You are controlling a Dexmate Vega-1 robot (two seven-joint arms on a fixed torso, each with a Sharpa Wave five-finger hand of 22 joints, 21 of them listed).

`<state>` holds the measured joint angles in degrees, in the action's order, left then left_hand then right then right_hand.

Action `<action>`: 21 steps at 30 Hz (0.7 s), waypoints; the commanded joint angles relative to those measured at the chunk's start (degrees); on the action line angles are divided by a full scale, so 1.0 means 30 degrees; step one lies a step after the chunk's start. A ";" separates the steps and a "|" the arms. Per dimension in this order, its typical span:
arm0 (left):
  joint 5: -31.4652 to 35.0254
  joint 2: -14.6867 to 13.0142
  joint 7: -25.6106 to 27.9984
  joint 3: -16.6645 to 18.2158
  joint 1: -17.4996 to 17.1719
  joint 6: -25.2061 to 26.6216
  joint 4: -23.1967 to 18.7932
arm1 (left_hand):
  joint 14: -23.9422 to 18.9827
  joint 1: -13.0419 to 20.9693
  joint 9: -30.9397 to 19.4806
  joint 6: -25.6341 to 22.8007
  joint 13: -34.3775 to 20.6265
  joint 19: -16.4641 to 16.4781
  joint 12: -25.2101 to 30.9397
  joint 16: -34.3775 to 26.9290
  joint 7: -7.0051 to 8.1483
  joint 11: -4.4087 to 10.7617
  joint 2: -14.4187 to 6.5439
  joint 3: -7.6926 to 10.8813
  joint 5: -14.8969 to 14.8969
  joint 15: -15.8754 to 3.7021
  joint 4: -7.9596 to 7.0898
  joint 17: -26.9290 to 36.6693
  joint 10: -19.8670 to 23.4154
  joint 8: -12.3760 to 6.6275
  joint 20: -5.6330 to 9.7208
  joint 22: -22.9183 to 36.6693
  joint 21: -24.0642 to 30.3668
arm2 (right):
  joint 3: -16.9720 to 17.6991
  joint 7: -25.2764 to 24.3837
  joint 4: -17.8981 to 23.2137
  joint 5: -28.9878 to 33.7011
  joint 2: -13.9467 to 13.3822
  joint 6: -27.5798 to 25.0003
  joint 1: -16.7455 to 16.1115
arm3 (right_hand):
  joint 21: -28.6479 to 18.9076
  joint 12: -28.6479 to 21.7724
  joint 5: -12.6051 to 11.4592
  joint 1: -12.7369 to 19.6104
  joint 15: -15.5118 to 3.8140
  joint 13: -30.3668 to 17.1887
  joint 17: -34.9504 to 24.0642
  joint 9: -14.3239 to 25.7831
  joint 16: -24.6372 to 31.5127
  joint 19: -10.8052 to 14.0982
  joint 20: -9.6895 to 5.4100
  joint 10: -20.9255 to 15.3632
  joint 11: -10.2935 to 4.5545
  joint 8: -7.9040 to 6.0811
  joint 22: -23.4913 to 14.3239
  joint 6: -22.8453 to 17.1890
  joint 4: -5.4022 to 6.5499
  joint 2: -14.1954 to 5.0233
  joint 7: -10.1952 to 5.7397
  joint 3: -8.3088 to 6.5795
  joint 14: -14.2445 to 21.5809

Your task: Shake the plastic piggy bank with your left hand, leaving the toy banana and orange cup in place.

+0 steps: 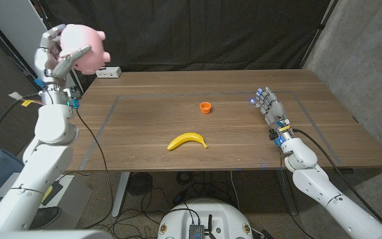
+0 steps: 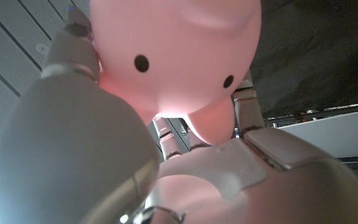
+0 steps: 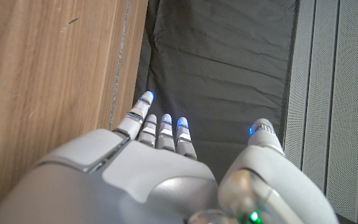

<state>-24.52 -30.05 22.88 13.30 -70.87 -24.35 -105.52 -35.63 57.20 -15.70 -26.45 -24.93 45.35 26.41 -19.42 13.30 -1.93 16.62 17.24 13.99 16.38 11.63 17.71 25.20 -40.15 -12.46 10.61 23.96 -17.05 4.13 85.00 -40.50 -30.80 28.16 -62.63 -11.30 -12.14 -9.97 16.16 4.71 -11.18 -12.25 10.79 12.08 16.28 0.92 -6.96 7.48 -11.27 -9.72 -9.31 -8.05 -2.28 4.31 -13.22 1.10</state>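
Note:
My left hand (image 1: 60, 54) holds the pink plastic piggy bank (image 1: 88, 49) high in the air beyond the table's left end, fingers wrapped around its body. In the left wrist view the piggy bank (image 2: 185, 56) looms close, its two black dots facing the camera, cradled by my left hand (image 2: 166, 162). The yellow toy banana (image 1: 188, 141) lies on the table near the front middle. The small orange cup (image 1: 205, 107) stands upright behind it. My right hand (image 1: 270, 109) hovers edge-down above the table's right side, fingers straight and apart, holding nothing; the right wrist view shows that right hand (image 3: 166, 168) beside the wooden top.
A white box (image 1: 109, 73) sits at the table's back left corner. A dark curtain hangs behind the wooden table (image 1: 151, 126). Cables trail from my left arm past the table's left edge.

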 commanded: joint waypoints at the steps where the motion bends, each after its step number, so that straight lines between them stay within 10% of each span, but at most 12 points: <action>1: -0.4703 0.3375 -0.1329 0.1200 -0.0512 -0.4631 0.2349 | -0.6632 0.7688 -0.3759 -0.6529 -0.6369 0.3174 0.2865 0.0067 -0.6417 0.0627 -0.7973 0.1970 0.0181 -0.7122 -0.0785 0.0094 0.7359 0.0014 0.3297 0.0071 0.0089 | -0.0062 -0.0448 0.0402 0.0052 -0.0264 -0.0611 -0.0300 | 0.0002 -0.0009 -0.0077 0.0246 0.0069 -0.0069 -0.0004 0.0032 0.0032 0.0028 -0.0033 -0.0113 0.0083 -0.0025 -0.0043 -0.0022 -0.0032 -0.0079 0.0049 0.0019 -0.0021; 11: -0.5810 0.3675 -0.2627 -0.0160 0.1046 -0.5408 0.4463 | -0.6617 0.7614 -0.3722 -0.6453 -0.6447 0.3081 0.2758 0.0134 -0.6426 0.0633 -0.8008 0.2012 0.0180 -0.7224 -0.0786 0.0128 0.7388 0.0056 0.3335 0.0064 0.0131 | 0.0085 -0.0923 0.0897 0.0184 -0.0432 -0.0652 -0.0861 | 0.0013 0.0006 -0.0078 0.0262 0.0053 -0.0066 0.0000 0.0032 0.0021 0.0026 -0.0058 -0.0102 0.0066 -0.0007 -0.0042 0.0004 -0.0030 -0.0090 0.0050 0.0019 -0.0022; 21: -0.1534 0.2156 -0.0722 -0.2311 0.1992 -0.3027 0.3001 | -0.6792 0.7544 -0.3751 -0.6535 -0.6534 0.3230 0.2689 0.0110 -0.6338 0.0597 -0.7995 0.2033 0.0180 -0.7235 -0.0768 0.0183 0.7491 -0.0005 0.3432 0.0056 0.0268 | 0.0417 -0.1386 0.1306 0.0229 -0.0453 -0.0268 -0.1579 | 0.0016 0.0025 -0.0078 0.0272 0.0061 -0.0062 0.0003 0.0031 0.0016 0.0040 -0.0064 -0.0079 0.0039 0.0012 -0.0041 0.0039 -0.0027 -0.0092 0.0076 0.0025 -0.0011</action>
<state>-37.91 -20.71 17.29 11.99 -68.03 -37.98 -94.74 -35.71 56.68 -15.70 -26.44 -24.93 45.23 26.41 -18.99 13.27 -1.91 16.09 17.24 14.20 16.29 11.63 17.99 25.23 -39.82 -12.35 10.58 24.41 -16.63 1.36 87.77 -40.05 -32.03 26.47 -65.46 -11.30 -12.14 -9.97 16.54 4.70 -11.19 -12.26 10.78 12.08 16.28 0.92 -6.96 7.47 -11.27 -9.72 -9.11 -8.05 -2.66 4.50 -13.22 1.10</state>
